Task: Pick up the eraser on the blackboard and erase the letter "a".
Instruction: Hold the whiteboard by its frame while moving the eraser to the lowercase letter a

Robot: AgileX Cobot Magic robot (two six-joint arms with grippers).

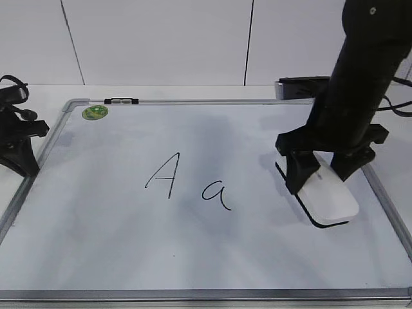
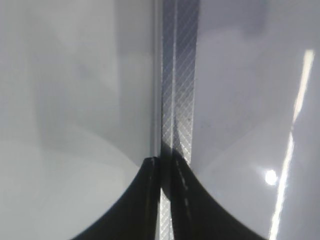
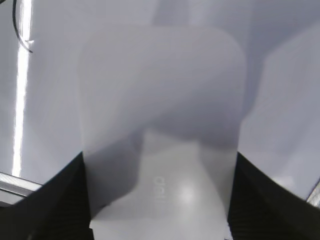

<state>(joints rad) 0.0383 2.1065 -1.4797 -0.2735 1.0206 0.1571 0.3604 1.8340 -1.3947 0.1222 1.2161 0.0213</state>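
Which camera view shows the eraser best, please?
The right wrist view: the eraser fills the frame between the right gripper fingers. The exterior view shows it smaller, partly behind that gripper. The left wrist view shows none of it.

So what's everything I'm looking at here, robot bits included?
blackboard: one, white surface with silver-grey frame, flat on the table, filling most of the exterior view
green sticker: one, round, far left corner of the board
clip: one, black and white, on the far frame beside the sticker
capital "A": one, black marker, middle of the board
letter "a": one, black marker, just right of the capital
eraser: one, white with black base, right side of the board
table: one, white, under the board
dark box: one, part of the right gripper
left gripper: one, black, shut, over the board's left frame
right gripper: one, black, fingers either side of the eraser; grip unclear
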